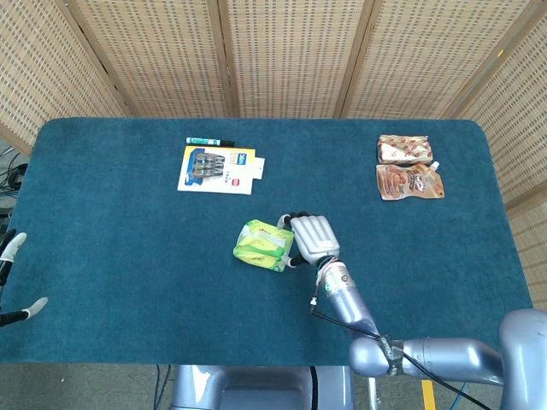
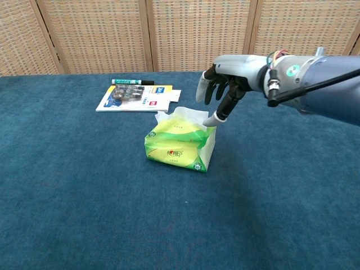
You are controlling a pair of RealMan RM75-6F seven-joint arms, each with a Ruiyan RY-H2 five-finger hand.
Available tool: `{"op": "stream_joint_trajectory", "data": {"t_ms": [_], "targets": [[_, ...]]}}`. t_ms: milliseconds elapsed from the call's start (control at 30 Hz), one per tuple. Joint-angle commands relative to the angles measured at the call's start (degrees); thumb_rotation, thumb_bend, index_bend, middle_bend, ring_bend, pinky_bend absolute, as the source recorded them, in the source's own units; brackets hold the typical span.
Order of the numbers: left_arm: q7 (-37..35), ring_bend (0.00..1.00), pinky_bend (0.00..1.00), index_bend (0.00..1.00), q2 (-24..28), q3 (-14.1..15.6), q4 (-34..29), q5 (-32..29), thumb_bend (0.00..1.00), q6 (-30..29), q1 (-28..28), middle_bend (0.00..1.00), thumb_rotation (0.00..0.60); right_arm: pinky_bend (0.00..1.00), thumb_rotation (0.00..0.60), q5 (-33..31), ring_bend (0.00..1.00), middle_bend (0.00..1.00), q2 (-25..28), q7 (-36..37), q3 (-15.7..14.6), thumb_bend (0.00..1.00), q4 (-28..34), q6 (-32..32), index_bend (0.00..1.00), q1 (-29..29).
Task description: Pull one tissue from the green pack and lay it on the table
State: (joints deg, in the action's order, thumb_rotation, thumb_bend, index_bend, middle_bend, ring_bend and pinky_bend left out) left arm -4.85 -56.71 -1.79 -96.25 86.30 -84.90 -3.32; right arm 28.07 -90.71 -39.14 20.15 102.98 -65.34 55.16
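Observation:
The green tissue pack [image 1: 263, 244] [image 2: 179, 145] lies near the middle of the blue table, a white tissue [image 2: 185, 116] sticking up from its top. My right hand [image 1: 313, 238] [image 2: 226, 84] hovers just above the pack's right end, fingers apart and pointing down at the tissue, holding nothing. One fingertip is very close to the tissue's right edge; I cannot tell whether it touches. My left hand [image 1: 12, 282] shows only as two fingertips at the table's left edge in the head view, spread apart.
A card of packaged items [image 1: 218, 169] [image 2: 135, 98] with a green marker [image 1: 209, 140] [image 2: 132, 82] lies at the back left. Two snack pouches [image 1: 408, 167] sit at the back right. The table's blue cloth [image 1: 128, 256] spreads around the pack.

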Motion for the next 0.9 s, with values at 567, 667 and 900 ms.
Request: {"op": "stream_joint_trajectory", "data": {"t_ms": [567,667,900], "targets": [[-6.4,0.0,0.0,0.0,1.5,-0.1,2.2,-0.5,0.0,0.3,0.1,0.0,0.6,0.47,0.6,-4.3,0.45,0.52,-8.8,-2.7,0.6,0.37,-12.1,-1.7,0.52,5.3],[-6.6,0.0,0.0,0.0,1.6,-0.1,2.2,-0.5,0.0,0.2,0.1,0.0,0.6,0.48,0.6,-3.3,0.53,0.61,-9.1,-2.5,0.4,0.39,-12.6,-2.0,0.62,5.3],[-6.1,0.0,0.0,0.0,1.6,0.0,1.9,-0.5,0.0,0.4,0.0,0.0,0.6,0.49,0.6,0.5,0.59,0.67,-8.2,-0.3,0.2,0.43,-10.8,-2.1,0.69,4.1]]}}
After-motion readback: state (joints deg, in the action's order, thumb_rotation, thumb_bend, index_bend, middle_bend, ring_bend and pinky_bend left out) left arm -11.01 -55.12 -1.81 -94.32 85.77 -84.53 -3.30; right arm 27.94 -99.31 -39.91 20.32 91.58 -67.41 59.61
